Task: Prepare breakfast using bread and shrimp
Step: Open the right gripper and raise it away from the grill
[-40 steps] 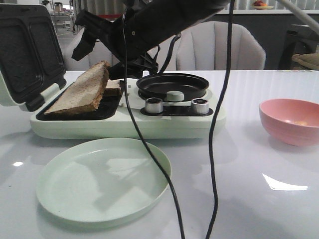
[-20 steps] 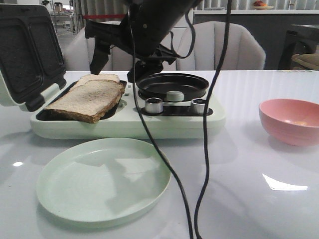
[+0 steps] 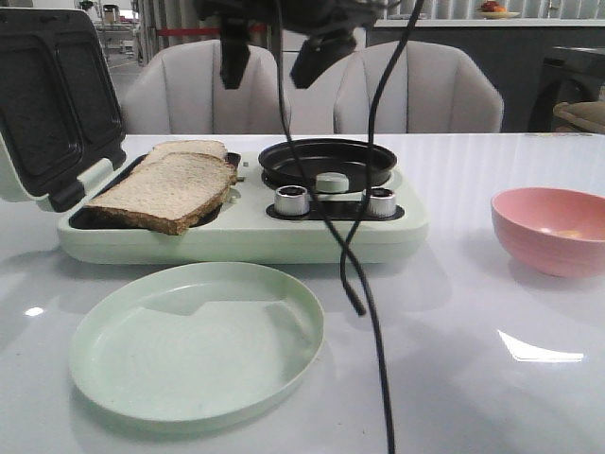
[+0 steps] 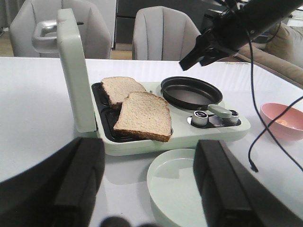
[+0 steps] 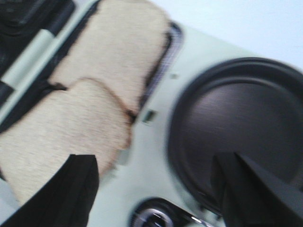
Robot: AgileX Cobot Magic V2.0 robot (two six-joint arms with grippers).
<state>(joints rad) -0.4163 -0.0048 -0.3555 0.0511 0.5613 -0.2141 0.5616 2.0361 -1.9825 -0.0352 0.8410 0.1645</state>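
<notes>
Two bread slices lie flat on the dark sandwich plate of the pale green breakfast maker [image 3: 236, 248]. The front slice [image 3: 170, 189] partly overlaps the back slice [image 3: 189, 148] and overhangs the plate's front rim. Both show in the left wrist view [image 4: 142, 116] and the right wrist view [image 5: 61, 137]. My right gripper [image 3: 274, 61] is open and empty, high above the maker between bread and pan [image 5: 154, 163]. My left gripper [image 4: 149, 189] is open and empty, high over the table in front of the plate. A small orange bit [image 3: 567, 233] in the pink bowl may be the shrimp.
The maker's lid [image 3: 52, 95] stands open at the left. A round black pan [image 3: 326, 161] sits on its right half, with two knobs in front. A pale green plate [image 3: 198, 340] lies before the maker. A pink bowl [image 3: 553, 232] stands at the right. Black cables [image 3: 364, 284] hang mid-table.
A second ago the right gripper held the front slice tilted up. The slice then dropped flat onto the other one. The gripper has since let go and risen, open.
</notes>
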